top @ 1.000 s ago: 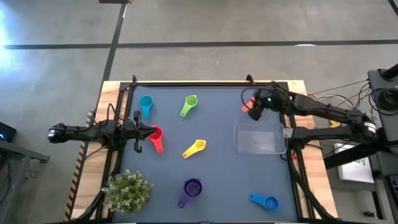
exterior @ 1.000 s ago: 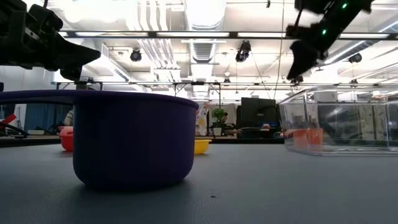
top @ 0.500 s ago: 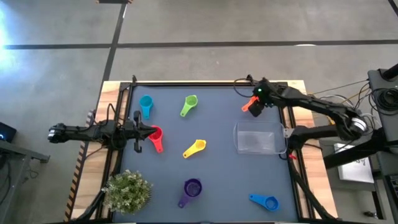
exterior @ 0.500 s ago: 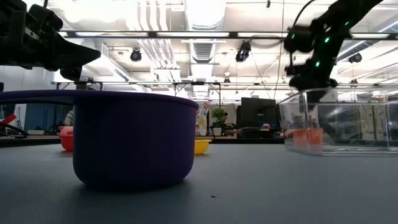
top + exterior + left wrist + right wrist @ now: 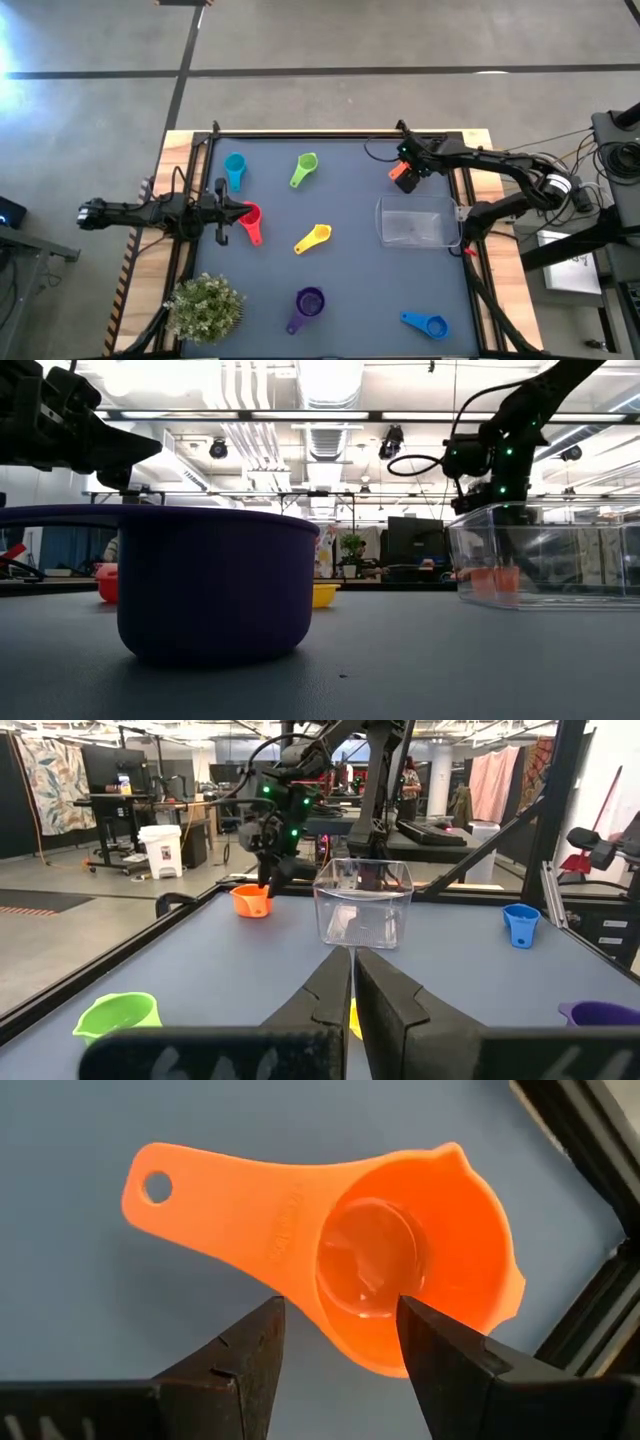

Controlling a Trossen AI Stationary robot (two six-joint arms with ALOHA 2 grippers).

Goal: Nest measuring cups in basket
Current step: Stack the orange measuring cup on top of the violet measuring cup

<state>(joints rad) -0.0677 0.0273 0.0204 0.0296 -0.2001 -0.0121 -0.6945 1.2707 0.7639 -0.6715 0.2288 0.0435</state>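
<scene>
High view | right hand [image 5: 407,168] open over orange cup [image 5: 399,172], upper right of frame, beside basket [image 5: 415,222] | step: pick approach | next: lower, close on rim | left hand [image 5: 222,212] closed, parked left.

Orange cup [image 5: 400,1260], purple cup [image 5: 215,582] (biggest in low view), clear basket [image 5: 418,224]

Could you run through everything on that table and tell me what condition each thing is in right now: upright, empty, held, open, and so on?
Orange plastic measuring cup: upright on the mat, empty, not gripped.
Clear plastic rectangular basket: upright, empty.
Purple plastic measuring cup: upright on the mat.
Red plastic measuring cup: on the mat, free.
Right gripper: open, fingers just above the orange cup.
Left gripper: shut, empty, at the table's left edge.
</scene>
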